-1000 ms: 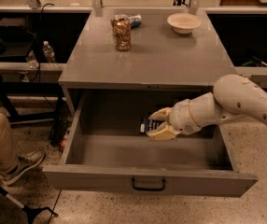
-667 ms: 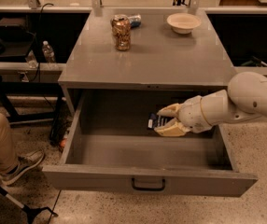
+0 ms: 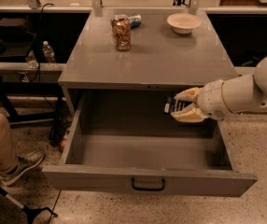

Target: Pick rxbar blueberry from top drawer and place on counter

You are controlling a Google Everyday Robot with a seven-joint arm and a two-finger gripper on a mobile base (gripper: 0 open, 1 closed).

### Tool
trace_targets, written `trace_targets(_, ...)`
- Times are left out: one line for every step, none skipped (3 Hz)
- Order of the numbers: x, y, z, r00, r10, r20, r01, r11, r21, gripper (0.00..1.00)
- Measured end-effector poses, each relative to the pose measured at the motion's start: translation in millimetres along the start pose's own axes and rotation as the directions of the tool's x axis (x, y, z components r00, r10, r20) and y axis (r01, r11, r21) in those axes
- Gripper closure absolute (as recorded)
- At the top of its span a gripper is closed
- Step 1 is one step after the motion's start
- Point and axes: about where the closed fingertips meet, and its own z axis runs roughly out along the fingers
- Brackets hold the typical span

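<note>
Grey speckled floor is seen around a grey cabinet, with dark shelves behind it. On the worktop (image 3: 161, 59), in the upper middle of the frame, a brown can (image 3: 121, 31) and a pale bowl (image 3: 184, 22) are set well apart. The top drawer (image 3: 143, 148) is pulled out wide in the lower half of the frame, and its black handle (image 3: 148, 185) is seen on the front panel.

The rxbar blueberry (image 3: 172, 105) is held by the tool (image 3: 184, 106) just right of the middle of the frame, above the back part of the drawer and just under the front edge of the worktop. The tool is closed on the bar, with one pale finger above it and one below.

The picking is judged to be done, and the lifting is in hand. Next, the bar must be raised past the worktop edge, carried over the worktop, and set down on a bare part away from the can and bowl. The edge could be bumped if the bar is moved in too soon.

The white arm (image 3: 245, 94) is reached in from the right edge of the frame, nearly level, with the tool pointed left.
</note>
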Motion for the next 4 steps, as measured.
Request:
trace_targets(-10.3,-36.6,-14.2,0.999,-0.029,-0.027,0.030,0.9987,0.041,1.00)
trace_targets(-12.1,-41.0,-14.6,0.999,-0.033,-0.024,0.034,0.9985,0.043,1.00)
trace_targets(-29.6,-87.7,-18.1,0.997,-0.072,-0.004,0.072,0.9953,0.064,1.00)
trace_targets(-48.8,-135.8,-14.3,0.997,-0.073,0.025,0.070,0.9935,0.089,1.00)
